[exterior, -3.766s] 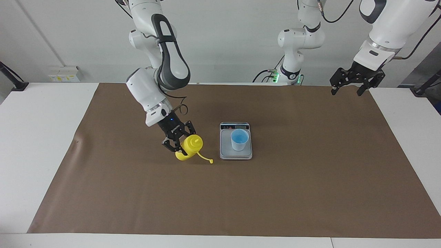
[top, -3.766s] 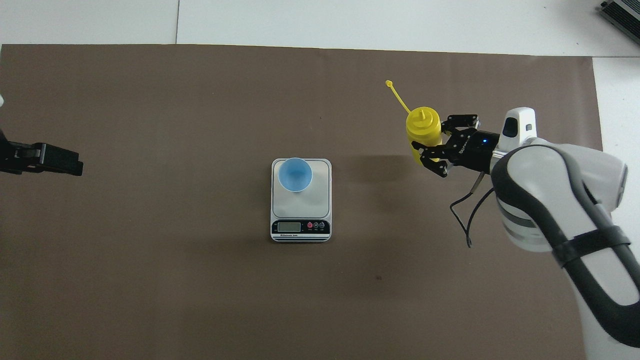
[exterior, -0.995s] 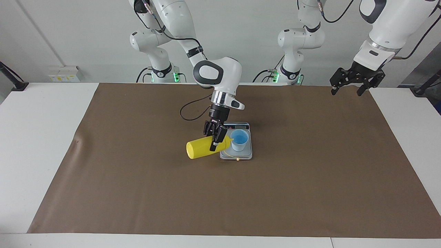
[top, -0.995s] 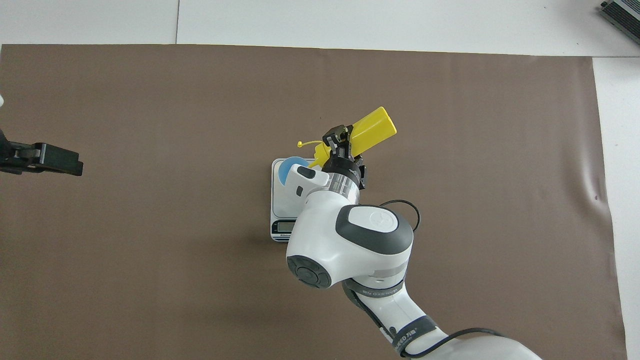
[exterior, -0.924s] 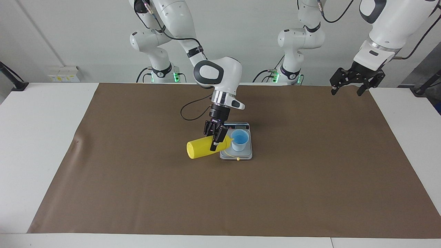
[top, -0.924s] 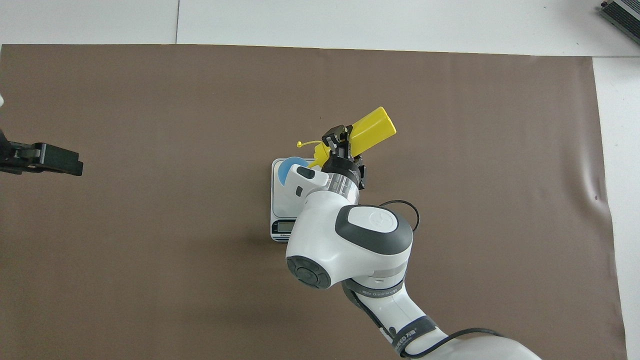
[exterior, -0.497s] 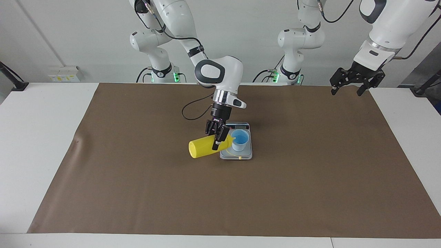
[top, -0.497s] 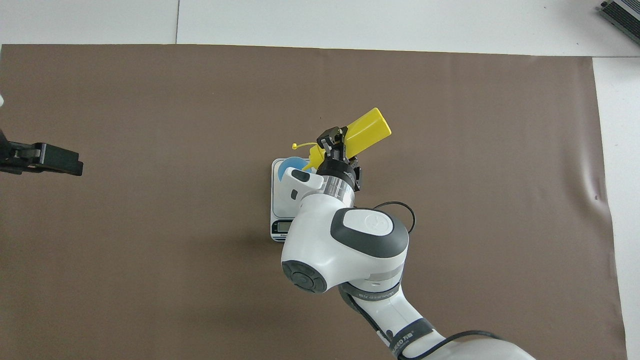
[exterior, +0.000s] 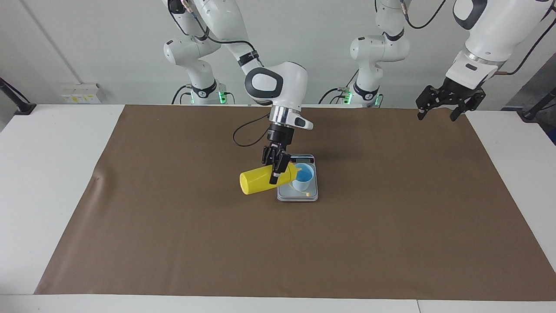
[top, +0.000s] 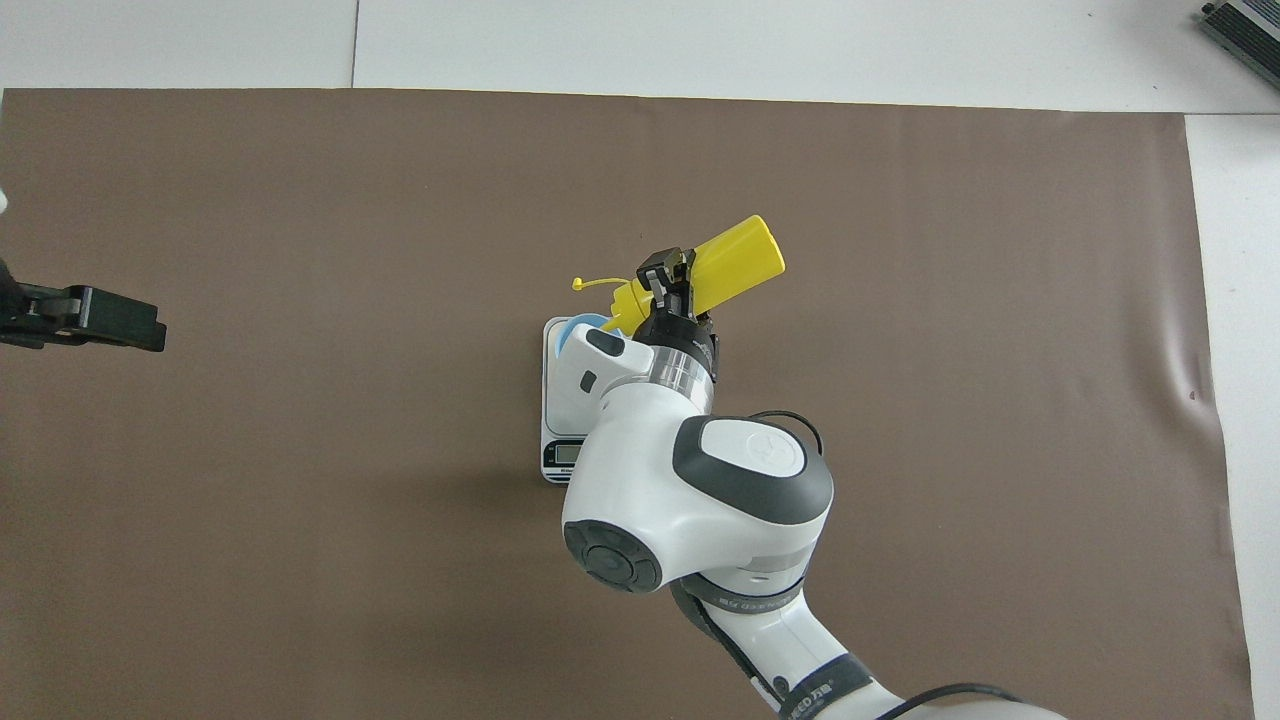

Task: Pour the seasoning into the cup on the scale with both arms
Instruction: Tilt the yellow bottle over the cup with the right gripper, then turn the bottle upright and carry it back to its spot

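Now, from the facing view, you see the right hand (exterior: 275, 167) clamped on the seasoning (exterior: 265, 180), tipped sideways with its nozzle at the cup (exterior: 303, 177) on the scale (exterior: 298, 195): pouring. The left hand (exterior: 443, 103) waits open. From overhead, the seasoning (top: 725, 262) likely needs tipping back upright next.
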Action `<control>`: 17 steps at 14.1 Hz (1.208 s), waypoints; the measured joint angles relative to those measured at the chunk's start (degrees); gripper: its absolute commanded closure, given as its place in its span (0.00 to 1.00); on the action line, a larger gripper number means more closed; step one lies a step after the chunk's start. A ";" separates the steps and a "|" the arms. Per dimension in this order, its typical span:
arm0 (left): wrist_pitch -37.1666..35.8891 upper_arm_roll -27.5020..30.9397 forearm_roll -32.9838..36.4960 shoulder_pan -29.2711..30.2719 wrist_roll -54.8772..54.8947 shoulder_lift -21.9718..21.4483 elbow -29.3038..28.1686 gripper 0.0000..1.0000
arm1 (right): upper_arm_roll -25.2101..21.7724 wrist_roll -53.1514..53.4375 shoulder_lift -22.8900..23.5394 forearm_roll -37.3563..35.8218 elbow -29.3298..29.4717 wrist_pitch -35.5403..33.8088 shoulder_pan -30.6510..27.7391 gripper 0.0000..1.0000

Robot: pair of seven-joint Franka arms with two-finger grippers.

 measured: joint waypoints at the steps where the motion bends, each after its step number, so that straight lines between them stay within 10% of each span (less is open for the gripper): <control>1: 0.00 0.00 0.00 0.00 0.00 0.00 0.00 0.00 | -0.02 0.00 -0.45 2.57 0.00 0.09 -0.66 1.00; 9: 0.00 0.00 0.00 0.00 0.00 0.00 0.00 0.00 | 0.00 -6.43 -1.69 28.29 -0.30 6.82 -9.48 1.00; 17: 0.00 0.00 0.00 0.00 0.00 0.00 0.00 0.00 | -0.12 -36.63 -1.72 69.63 -1.87 10.01 -19.18 1.00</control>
